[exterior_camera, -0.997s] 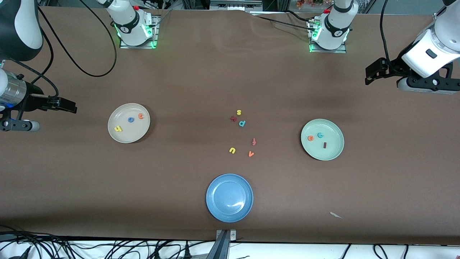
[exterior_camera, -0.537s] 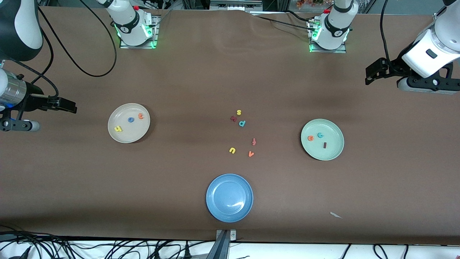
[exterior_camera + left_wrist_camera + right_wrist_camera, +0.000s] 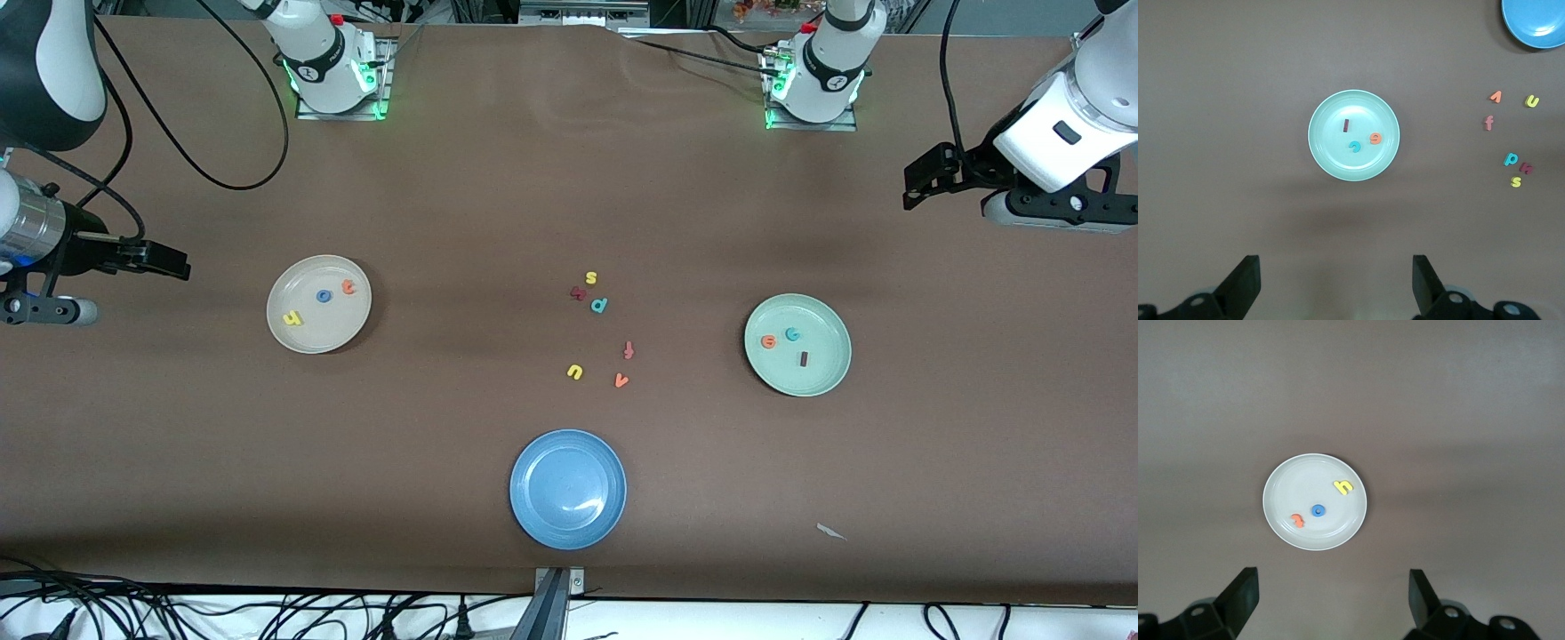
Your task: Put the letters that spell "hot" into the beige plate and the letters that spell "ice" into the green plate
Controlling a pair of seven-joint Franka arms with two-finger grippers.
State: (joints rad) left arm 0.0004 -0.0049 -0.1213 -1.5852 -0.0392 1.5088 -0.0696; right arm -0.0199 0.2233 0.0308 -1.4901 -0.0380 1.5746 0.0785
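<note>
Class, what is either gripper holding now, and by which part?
Nothing: the left gripper and the right gripper are both open and empty, raised off the table.

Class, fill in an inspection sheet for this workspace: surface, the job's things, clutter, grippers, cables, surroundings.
Surface: brown table.
Job's things: h, o, t lie in the beige plate; i, c, e in the green plate.
Clutter: blue plate, loose letters, a paper scrap.
Grippers: left gripper and right gripper open, holding nothing, both arms waiting at the table's ends.
Cables: black cable on the table.
Surroundings: more cables at the edge.
</note>
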